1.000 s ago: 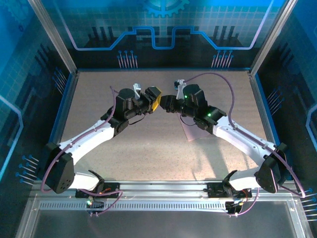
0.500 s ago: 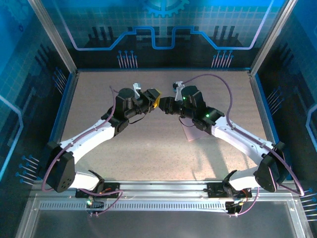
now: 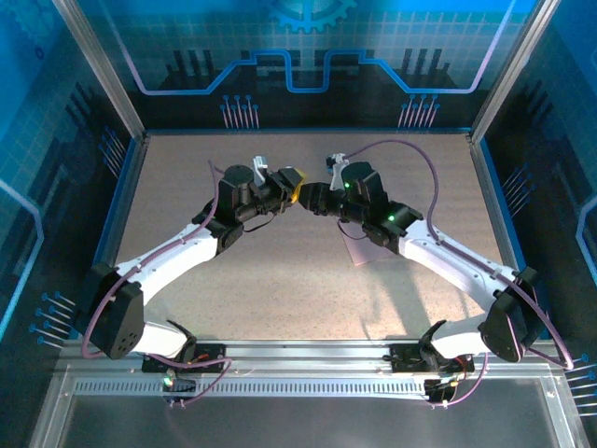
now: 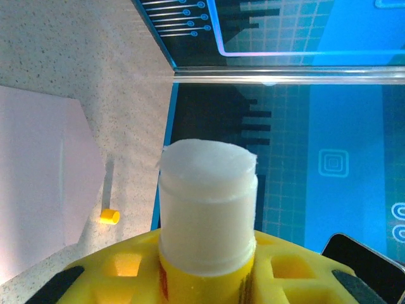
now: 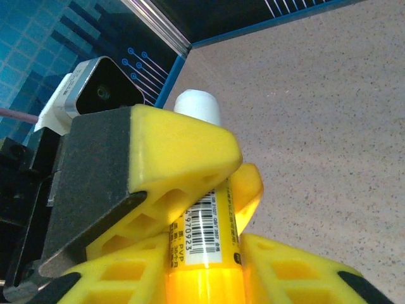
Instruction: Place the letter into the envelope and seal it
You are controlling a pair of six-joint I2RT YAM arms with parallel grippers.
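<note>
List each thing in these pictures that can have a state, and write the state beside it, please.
glue stick: uncapped, white glue exposed, held between the two claws.
cap: off the stick, lying on the table beside the envelope.
envelope: flat on the table, flap open, not sealed.
left claw: shut on the glue stick.
right claw: around the stick's lower end; whether it grips cannot be told.

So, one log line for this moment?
glue stick: uncapped, held mid-air; left gripper: shut on it; right gripper: grip unclear; envelope: flat on table
</note>
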